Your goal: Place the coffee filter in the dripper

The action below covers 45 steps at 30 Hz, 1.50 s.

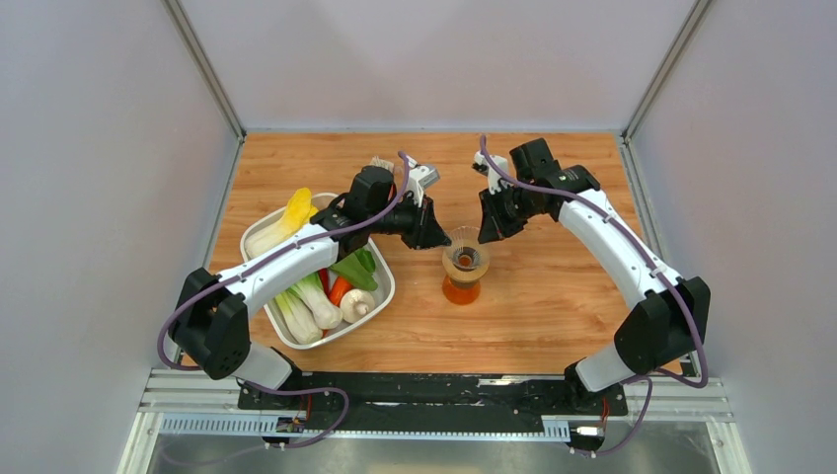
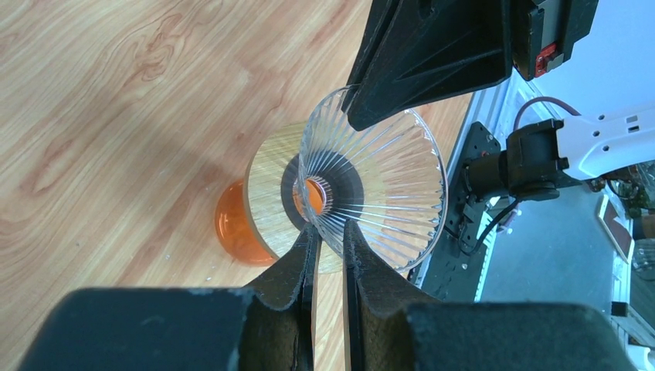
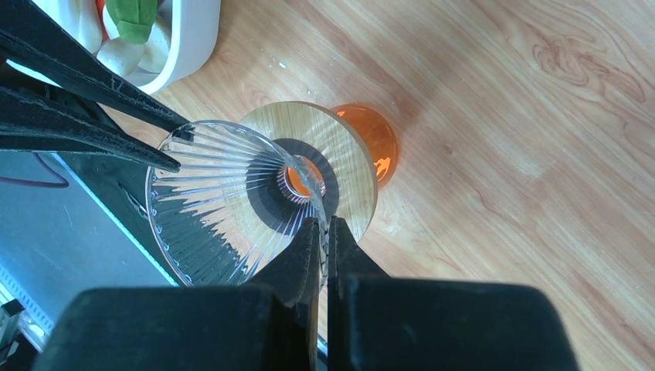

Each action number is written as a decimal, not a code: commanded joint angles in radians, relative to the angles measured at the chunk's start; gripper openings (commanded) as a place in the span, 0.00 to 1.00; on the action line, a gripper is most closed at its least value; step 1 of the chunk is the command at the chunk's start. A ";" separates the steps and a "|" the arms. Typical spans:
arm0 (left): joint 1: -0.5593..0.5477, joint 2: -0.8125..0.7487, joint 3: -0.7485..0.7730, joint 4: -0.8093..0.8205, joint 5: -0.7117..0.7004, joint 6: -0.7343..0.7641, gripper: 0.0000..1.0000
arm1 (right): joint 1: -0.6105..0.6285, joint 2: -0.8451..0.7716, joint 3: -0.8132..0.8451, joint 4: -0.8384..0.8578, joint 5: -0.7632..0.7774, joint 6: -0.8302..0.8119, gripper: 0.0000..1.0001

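The clear ribbed dripper [image 1: 465,249] with its tan ring collar [image 2: 270,193] sits on top of an orange glass vessel [image 1: 461,290] in the middle of the table. My left gripper [image 1: 441,240] is shut on the dripper's left rim; the clear wall passes between its fingers in the left wrist view [image 2: 330,228]. My right gripper [image 1: 486,237] is shut on the opposite rim, seen in the right wrist view [image 3: 324,224]. The dripper [image 3: 224,201] looks empty inside. No single white coffee filter shows in any view.
A white tray [image 1: 385,296] of vegetables lies left of the dripper, under my left arm. A small beige-white object [image 1: 383,163] lies behind my left wrist. Grey walls close in the table on three sides.
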 commanded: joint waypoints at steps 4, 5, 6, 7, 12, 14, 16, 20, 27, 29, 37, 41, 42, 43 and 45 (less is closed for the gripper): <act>-0.003 0.094 -0.087 -0.180 -0.192 0.164 0.00 | 0.038 0.083 -0.119 0.068 0.151 -0.040 0.00; -0.005 0.093 -0.087 -0.181 -0.195 0.169 0.00 | 0.040 0.078 -0.124 0.076 0.153 -0.040 0.00; -0.007 0.092 -0.087 -0.181 -0.201 0.171 0.00 | 0.042 0.074 -0.129 0.083 0.156 -0.041 0.00; -0.008 0.090 -0.087 -0.181 -0.204 0.174 0.00 | 0.044 0.066 -0.134 0.090 0.160 -0.041 0.00; -0.014 0.083 -0.089 -0.177 -0.218 0.182 0.00 | 0.054 0.035 -0.160 0.116 0.176 -0.050 0.00; -0.016 0.078 -0.091 -0.174 -0.224 0.183 0.00 | 0.056 0.023 -0.170 0.125 0.183 -0.054 0.00; -0.019 0.077 -0.092 -0.173 -0.227 0.183 0.00 | 0.059 0.015 -0.179 0.127 0.189 -0.057 0.00; -0.022 0.073 -0.089 -0.169 -0.232 0.180 0.00 | 0.060 0.009 -0.183 0.125 0.178 -0.050 0.00; -0.022 0.053 -0.077 -0.170 -0.229 0.181 0.00 | 0.060 0.026 -0.139 0.092 0.116 -0.050 0.03; -0.023 0.046 -0.061 -0.177 -0.224 0.178 0.01 | 0.058 0.032 -0.109 0.075 0.100 -0.046 0.07; -0.022 0.005 -0.027 -0.190 -0.206 0.157 0.03 | 0.046 0.017 -0.051 0.028 0.051 -0.030 0.14; -0.022 -0.010 -0.017 -0.193 -0.191 0.140 0.05 | 0.040 0.012 -0.030 0.018 0.018 -0.012 0.18; -0.022 -0.012 -0.013 -0.193 -0.187 0.137 0.06 | 0.037 0.011 -0.027 0.017 0.012 -0.010 0.19; -0.022 -0.015 -0.011 -0.193 -0.184 0.132 0.06 | 0.034 0.010 -0.022 0.016 0.005 -0.006 0.20; -0.022 -0.017 -0.009 -0.191 -0.181 0.124 0.08 | 0.029 0.009 -0.017 0.017 -0.004 0.000 0.23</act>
